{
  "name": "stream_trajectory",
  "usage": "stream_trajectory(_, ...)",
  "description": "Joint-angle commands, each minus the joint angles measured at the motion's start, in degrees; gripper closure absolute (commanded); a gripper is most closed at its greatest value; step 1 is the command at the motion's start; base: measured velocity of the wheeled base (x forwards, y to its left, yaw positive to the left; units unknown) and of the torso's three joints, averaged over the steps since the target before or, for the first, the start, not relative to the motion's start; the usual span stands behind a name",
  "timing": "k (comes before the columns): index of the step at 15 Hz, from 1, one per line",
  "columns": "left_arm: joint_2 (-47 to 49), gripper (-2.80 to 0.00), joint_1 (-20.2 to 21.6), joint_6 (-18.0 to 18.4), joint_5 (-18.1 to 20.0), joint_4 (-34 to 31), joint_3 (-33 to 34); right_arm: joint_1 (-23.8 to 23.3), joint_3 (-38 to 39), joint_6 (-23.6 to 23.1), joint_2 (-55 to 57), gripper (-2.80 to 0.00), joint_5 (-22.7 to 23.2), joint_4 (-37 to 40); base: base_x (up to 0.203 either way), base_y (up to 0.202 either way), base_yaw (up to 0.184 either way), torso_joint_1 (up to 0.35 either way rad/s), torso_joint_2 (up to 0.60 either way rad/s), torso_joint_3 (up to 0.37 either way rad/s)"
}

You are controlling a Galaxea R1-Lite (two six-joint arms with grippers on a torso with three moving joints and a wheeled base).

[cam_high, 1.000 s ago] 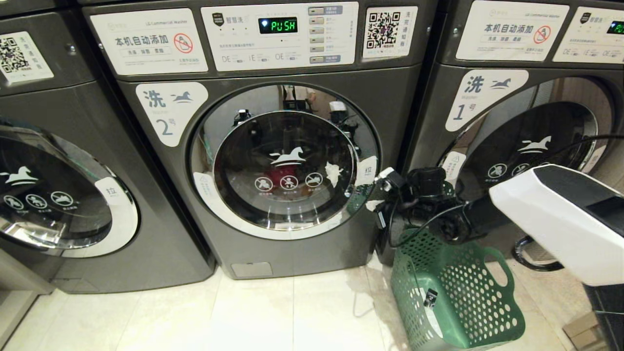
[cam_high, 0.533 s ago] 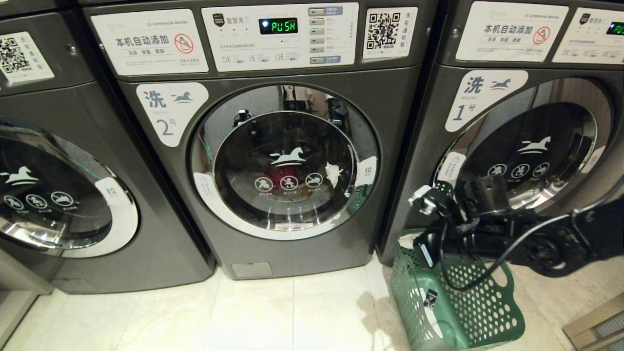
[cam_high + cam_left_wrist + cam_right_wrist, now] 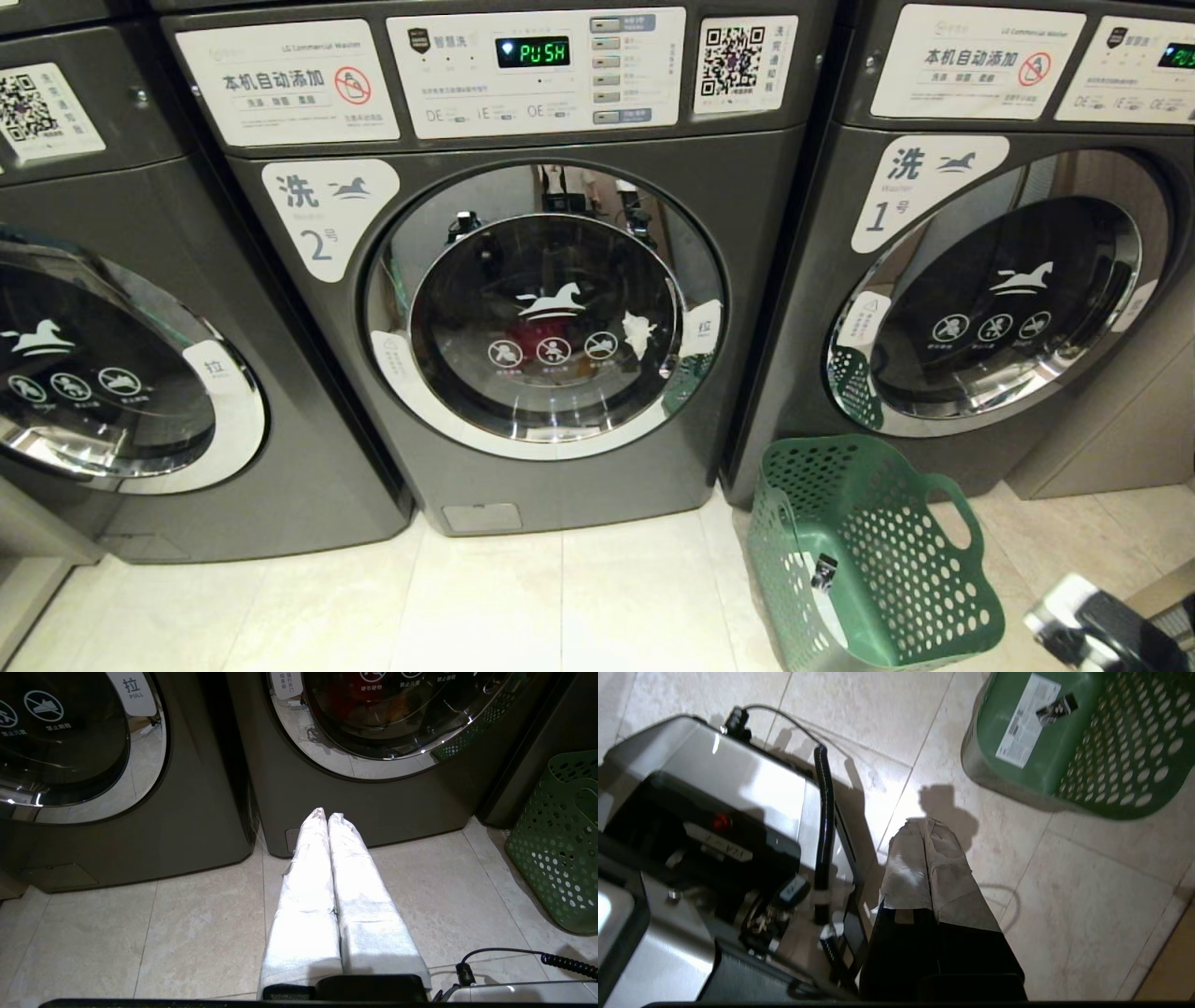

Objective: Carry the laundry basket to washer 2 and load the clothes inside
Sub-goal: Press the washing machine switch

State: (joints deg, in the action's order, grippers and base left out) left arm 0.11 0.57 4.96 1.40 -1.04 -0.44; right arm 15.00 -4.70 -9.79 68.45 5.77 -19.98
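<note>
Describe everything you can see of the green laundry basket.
The laundry basket is dark green plastic, its walls pierced all over with round holes, with an oval cut-out handle near the rim. It stands upright on the pale tiled floor, in front of washer 1. No clothes show inside it; a white label and a small dark tag show on its inside bottom. No end effector touches it.
</note>
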Motion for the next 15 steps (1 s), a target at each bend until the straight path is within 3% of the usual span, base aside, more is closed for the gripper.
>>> stream_trajectory(1, -0.02, 0.00, 0.04, 0.05, 0.00, -0.02, 0.00, -0.29, 4.62, 0.06, -10.32, 0.00, -0.27, 3.72, 0.000, 0.000, 0.000, 0.000, 0.00, 0.000)
stream_trajectory(4, -0.02, 0.00, 0.04, 0.05, 0.00, -0.02, 0.04, 0.31, 3.74, 0.46, -18.40, 0.00, -3.21, 22.61, 0.000, 0.000, 0.000, 0.000, 0.00, 0.000)
stream_trajectory(5, -0.02, 0.00, 0.04, 0.11, 0.00, -0.02, 0.09, 0.06, 3.37, 1.56, -19.15, 0.00, -4.46, 24.81, 0.000, 0.000, 0.000, 0.000, 0.00, 0.000)
stream_trajectory(7, -0.02, 0.00, 0.04, 0.14, 0.00, -0.02, 0.09, -4.71, 3.20, 3.03, -19.76, 0.00, -5.40, 24.33, 0.000, 0.000, 0.000, 0.000, 0.00, 0.000)
stream_trajectory(10, -0.02, 0.00, 0.04, 0.14, 0.18, -0.02, 0.09, -16.34, 3.24, 3.17, -24.44, 0.00, -5.53, 24.11, 0.000, 0.000, 0.000, 0.000, 0.00, 0.000)
stream_trajectory(15, -0.02, 0.00, 0.04, 0.14, 0.36, -0.08, 0.00, -16.35, 4.16, 3.30, -54.92, 0.00, -5.24, 21.40, 0.000, 0.000, 0.000, 0.000, 0.00, 0.000)
